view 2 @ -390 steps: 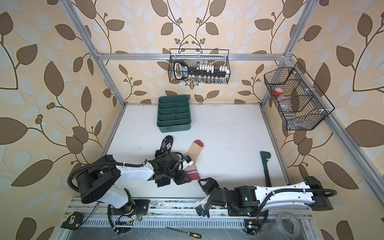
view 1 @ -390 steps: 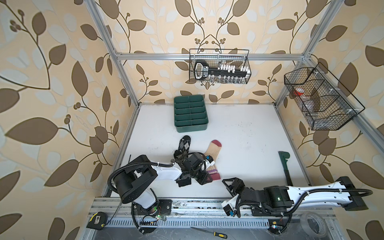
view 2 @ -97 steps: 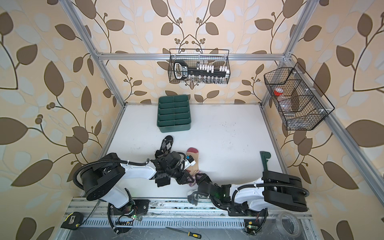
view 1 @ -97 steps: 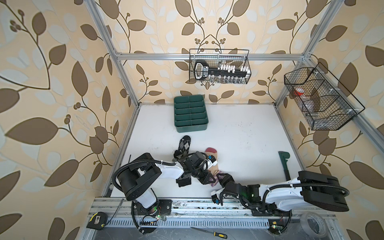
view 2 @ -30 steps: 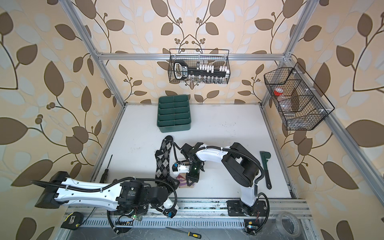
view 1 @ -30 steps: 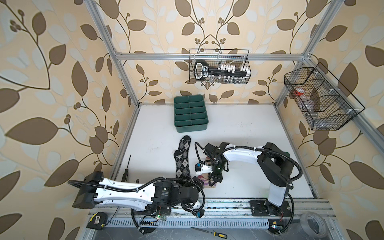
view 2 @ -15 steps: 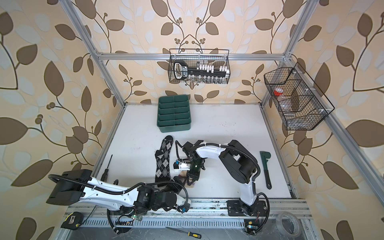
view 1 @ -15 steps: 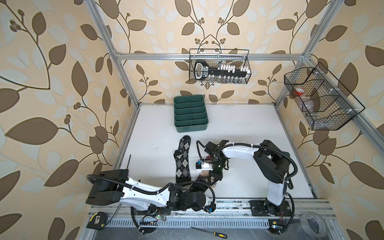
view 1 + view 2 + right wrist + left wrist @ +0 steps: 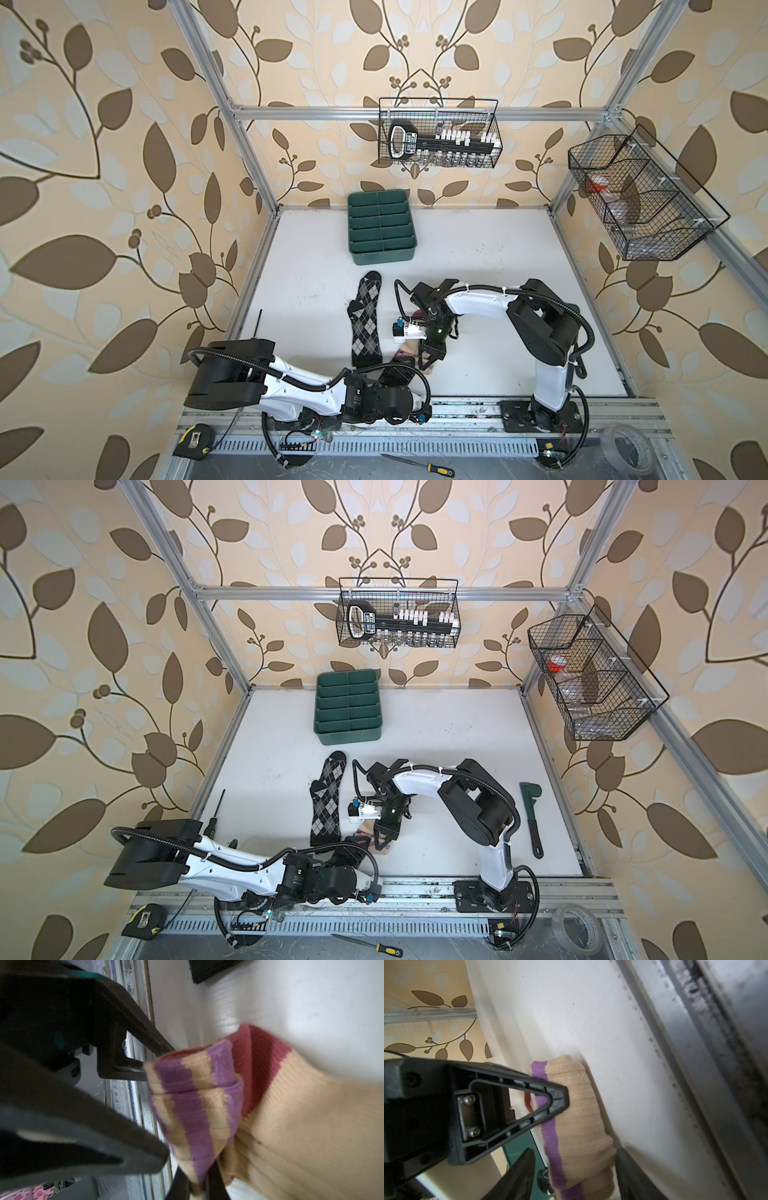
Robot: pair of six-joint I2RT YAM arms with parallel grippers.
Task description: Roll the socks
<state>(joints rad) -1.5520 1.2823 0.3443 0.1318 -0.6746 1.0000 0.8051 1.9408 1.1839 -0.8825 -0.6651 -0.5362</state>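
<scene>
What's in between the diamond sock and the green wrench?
In a top view: the right arm, with the right gripper pinching the beige striped sock beside the diamond sock, then bare table up to the wrench.

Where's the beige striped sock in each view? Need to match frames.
Both top views: beige sock sits low centre, just right of the argyle sock cuff, mostly hidden under the right arm.
Left wrist: centre to bottom, bunched up.
Right wrist: right half, striped cuff folded over.
Shared landmark: the metal front rail, close beside the sock in every view.
</scene>
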